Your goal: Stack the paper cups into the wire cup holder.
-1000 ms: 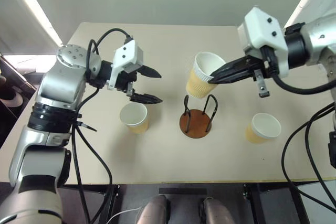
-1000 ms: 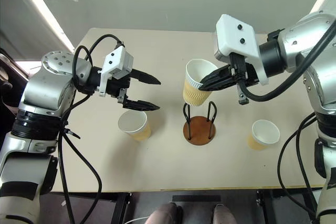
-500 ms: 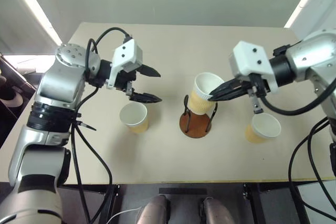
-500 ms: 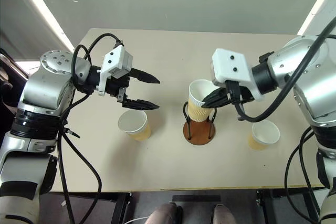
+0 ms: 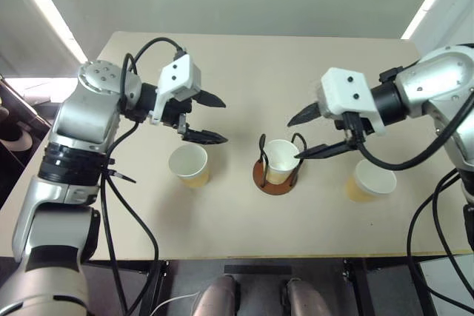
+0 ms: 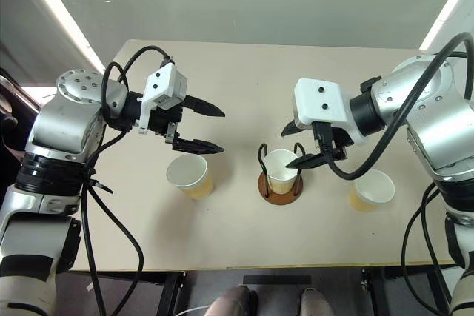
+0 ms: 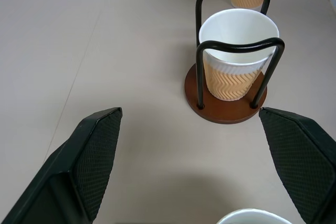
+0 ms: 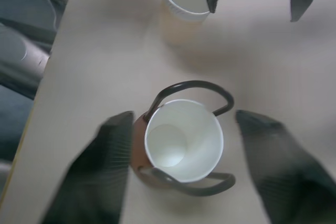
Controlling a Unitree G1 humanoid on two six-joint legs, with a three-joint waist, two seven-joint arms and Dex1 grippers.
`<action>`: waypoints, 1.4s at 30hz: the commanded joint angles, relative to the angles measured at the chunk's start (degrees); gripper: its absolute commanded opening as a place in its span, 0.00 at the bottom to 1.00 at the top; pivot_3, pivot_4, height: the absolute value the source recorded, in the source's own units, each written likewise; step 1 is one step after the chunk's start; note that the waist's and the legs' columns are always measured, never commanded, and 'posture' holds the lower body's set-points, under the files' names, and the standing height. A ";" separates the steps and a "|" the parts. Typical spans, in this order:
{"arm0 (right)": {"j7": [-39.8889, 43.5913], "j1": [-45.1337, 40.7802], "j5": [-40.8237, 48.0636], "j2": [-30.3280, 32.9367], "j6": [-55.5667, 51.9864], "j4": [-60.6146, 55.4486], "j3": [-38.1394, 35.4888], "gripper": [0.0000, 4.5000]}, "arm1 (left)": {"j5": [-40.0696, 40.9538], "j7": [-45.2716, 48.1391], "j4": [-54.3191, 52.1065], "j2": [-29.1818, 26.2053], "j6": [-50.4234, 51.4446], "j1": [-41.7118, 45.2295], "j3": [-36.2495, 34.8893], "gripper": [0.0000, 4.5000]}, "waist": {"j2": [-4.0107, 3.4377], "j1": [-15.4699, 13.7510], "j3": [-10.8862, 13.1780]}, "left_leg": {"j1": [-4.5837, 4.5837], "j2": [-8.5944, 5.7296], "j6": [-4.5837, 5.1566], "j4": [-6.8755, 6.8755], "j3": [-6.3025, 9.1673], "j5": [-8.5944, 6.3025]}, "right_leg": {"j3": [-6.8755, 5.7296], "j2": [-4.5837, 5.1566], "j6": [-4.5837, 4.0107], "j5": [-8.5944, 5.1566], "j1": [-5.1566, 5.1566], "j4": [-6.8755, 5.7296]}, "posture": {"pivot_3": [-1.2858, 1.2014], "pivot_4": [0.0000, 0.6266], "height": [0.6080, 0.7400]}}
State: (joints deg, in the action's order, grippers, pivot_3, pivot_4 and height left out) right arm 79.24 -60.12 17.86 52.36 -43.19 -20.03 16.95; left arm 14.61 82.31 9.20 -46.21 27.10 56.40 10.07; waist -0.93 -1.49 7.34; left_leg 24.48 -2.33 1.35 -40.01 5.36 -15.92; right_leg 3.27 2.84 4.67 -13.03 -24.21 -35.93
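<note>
Both my jaws stand wide, holding nothing: the right gripper point(image 5: 307, 133) straddles the cup point(image 5: 282, 160) seated in the holder point(image 5: 275, 176), the left gripper point(image 5: 215, 118) hangs above the cup to the holder's left point(image 5: 189, 166). Pulling my right away, a finger could snag a wire loop and tip the holder. Third cup point(image 5: 369, 180) sits to its right on the desk point(image 5: 237, 72).

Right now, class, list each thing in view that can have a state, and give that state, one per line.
Cup in the holder: upright, seated between the wire loops, released.
Wire cup holder: upright, holding one cup.
Left cup: upright on the table, empty.
Right cup: upright on the table.
Left gripper: open, empty.
Right gripper: open, straddling the seated cup.
</note>
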 commanded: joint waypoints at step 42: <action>-3.14 4.13 24.09 9.10 -16.19 0.15 -16.85 0.90 | -9.47 0.67 -24.04 -20.03 -10.76 -21.54 1.02 1.00 | 0.00 0.31 0.00 | -0.14 0.03 -0.05 0.07 0.01 -0.02 | 0.03 -0.05 -0.22 -0.12 0.03 -0.22 | 0.52 0.24 1.00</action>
State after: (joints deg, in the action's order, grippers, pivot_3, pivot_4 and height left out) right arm 76.33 -55.58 40.32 61.38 -59.87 -18.36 3.17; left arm 5.88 82.57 -14.95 -66.08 17.32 34.34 11.39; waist -0.93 -1.18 7.33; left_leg 24.34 -2.29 1.29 -39.94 5.37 -15.95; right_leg 3.30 2.79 4.44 -13.16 -24.18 -36.15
